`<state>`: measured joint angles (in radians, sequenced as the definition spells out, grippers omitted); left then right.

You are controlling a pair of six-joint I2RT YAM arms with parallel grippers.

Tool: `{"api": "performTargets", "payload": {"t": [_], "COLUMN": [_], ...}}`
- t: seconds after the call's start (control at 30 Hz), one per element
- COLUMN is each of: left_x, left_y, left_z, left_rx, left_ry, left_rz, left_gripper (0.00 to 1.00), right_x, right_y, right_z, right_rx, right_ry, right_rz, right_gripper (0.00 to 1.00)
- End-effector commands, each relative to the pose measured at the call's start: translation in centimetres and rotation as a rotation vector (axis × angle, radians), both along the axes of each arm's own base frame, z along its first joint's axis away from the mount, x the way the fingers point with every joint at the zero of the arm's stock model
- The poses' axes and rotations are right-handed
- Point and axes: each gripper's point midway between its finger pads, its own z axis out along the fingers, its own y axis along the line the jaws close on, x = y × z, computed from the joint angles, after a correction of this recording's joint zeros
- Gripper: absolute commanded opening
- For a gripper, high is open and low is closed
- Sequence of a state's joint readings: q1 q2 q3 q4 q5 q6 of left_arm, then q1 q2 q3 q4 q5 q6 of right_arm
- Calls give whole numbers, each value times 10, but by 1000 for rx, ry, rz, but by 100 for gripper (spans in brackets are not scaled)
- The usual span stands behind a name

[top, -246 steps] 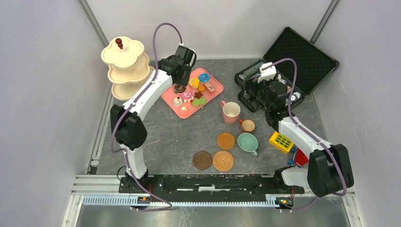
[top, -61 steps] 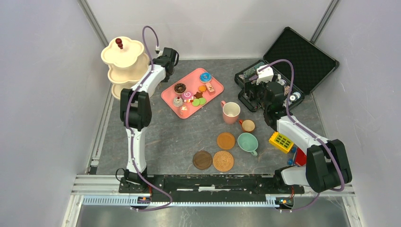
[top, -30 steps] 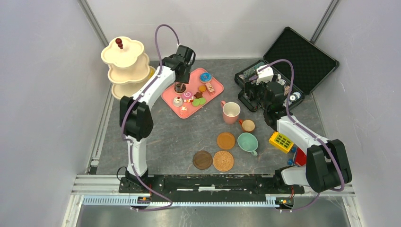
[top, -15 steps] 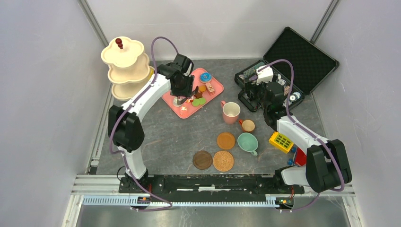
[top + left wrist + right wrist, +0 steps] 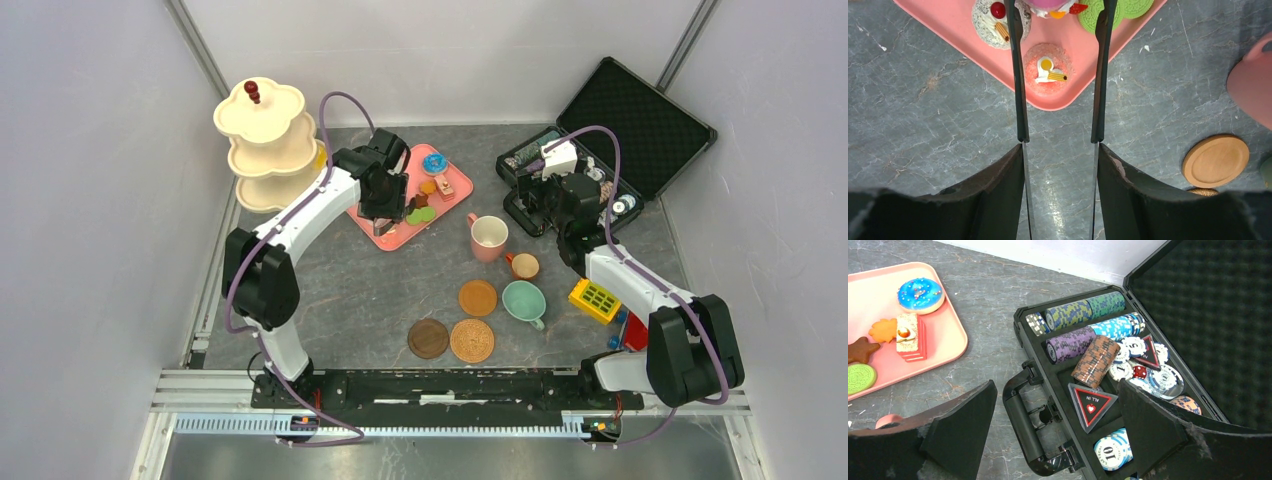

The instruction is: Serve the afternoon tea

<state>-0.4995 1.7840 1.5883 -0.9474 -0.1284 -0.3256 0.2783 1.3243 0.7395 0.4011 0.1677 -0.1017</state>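
- Top view: the cream three-tier stand is seen upright at far left, red knob uppermost; what its tiers hold cannot be told.
- The pink tray lies diagonally, long axis near-left to far-right, with toy pastries on it. The left gripper is poised over its near corner.
- The pink cup, brown cup and teal cup stand mouth-up. The pink handle points far-left, the teal one near-right. Three coasters lie flat just beside them.
- Left wrist view: the left gripper is parted and nothing is held. A pink round pastry lies between the fingers in the tray's corner, its wafer stick crosswise to them. A cherry-topped cake is partly hidden behind one finger.
- Right wrist view: the right gripper is spread wide, empty, above the open black case, which holds poker chips in rows.
- On the tray a blue doughnut and a layered slice are seen, the slice's long axis roughly along the nearby tray edge.
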Motion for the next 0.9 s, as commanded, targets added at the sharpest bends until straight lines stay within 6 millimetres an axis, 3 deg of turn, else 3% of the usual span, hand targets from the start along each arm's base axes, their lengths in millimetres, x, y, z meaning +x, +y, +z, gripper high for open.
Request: {"api": "performTargets", "payload": {"t": [0.0,0.87], "left_x": [18,31], "left_y": [-4,-7], "left_z": [23,-16], "left_rx": [-49,-36], "left_ry": [-115,-84], "left_rz": [80,166], "left_gripper": [59,60], "right_x": [3,5], "right_y": [-4,-5], "right_z": [15,10], "right_rx": [-2,-11], "right_ry": [-44,-30], "right_rz": [-18,-23], "right_gripper": [98,98]}}
